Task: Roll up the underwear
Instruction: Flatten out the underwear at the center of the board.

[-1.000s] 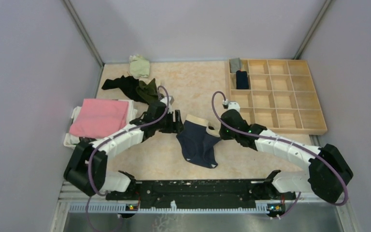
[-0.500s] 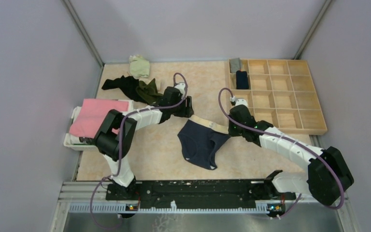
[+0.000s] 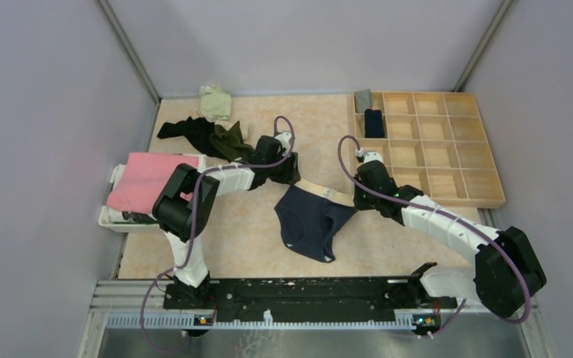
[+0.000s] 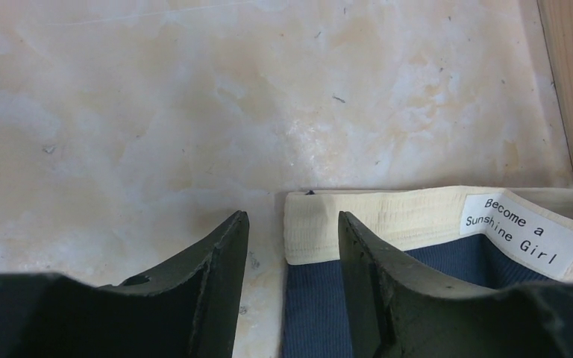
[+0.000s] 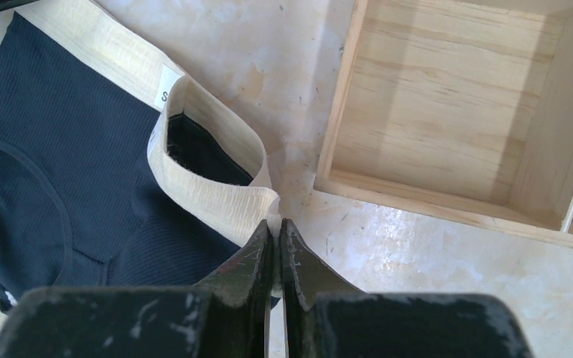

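Left arm reaches far forward, elbow raised, wrist low over table [image 4: 194, 112]. Left claw [image 4: 291, 224] jaws apart, straddling left end of beige waistband of navy underwear [image 4: 388, 224], nothing pinched.

Right arm stretched forward-left, low. Right claw [image 5: 276, 227] jaws pressed together, waistband's other end nipped at tips.

Garment's right end is held up off table, waistband gaping open.

White label [image 4: 526, 227], right of left claw, reads "Become a Sunshine Girl".

Wooden tray [image 5: 341, 112] just beyond right claw.
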Controlling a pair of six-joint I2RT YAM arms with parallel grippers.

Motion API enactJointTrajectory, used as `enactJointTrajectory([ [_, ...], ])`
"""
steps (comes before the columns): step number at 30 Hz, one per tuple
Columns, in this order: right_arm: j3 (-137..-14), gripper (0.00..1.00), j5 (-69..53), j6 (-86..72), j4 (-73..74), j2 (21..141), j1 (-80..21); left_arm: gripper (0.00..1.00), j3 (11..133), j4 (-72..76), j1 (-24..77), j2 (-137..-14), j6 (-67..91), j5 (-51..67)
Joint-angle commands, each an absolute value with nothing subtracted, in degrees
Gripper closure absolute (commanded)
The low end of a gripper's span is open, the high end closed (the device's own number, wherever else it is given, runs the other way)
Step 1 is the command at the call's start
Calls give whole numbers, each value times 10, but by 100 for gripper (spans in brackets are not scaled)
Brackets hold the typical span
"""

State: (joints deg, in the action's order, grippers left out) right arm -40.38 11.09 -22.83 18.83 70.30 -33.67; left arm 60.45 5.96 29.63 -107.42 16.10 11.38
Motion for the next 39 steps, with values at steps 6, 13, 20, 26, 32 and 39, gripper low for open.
enactJointTrajectory([
  [6, -417, 96, 108, -219, 180, 694, -325, 52, 608, 68, 301, -1102, 140, 152],
  [13, -417, 96, 106, -217, 178, 695, -323, 58, 597, 51, 315, -1108, 126, 131],
  [20, -417, 96, 103, -215, 179, 692, -322, 82, 603, 46, 315, -1117, 120, 115],
  [26, -421, 96, 93, -205, 180, 672, -321, 100, 600, 45, 316, -1083, 123, 89],
  [32, -416, 96, 9, -177, 154, 608, -321, 100, 557, 48, 315, -974, 156, 52],
  [39, -407, 97, -61, -149, 139, 521, -322, 100, 451, 54, 315, -774, 200, 29],
])
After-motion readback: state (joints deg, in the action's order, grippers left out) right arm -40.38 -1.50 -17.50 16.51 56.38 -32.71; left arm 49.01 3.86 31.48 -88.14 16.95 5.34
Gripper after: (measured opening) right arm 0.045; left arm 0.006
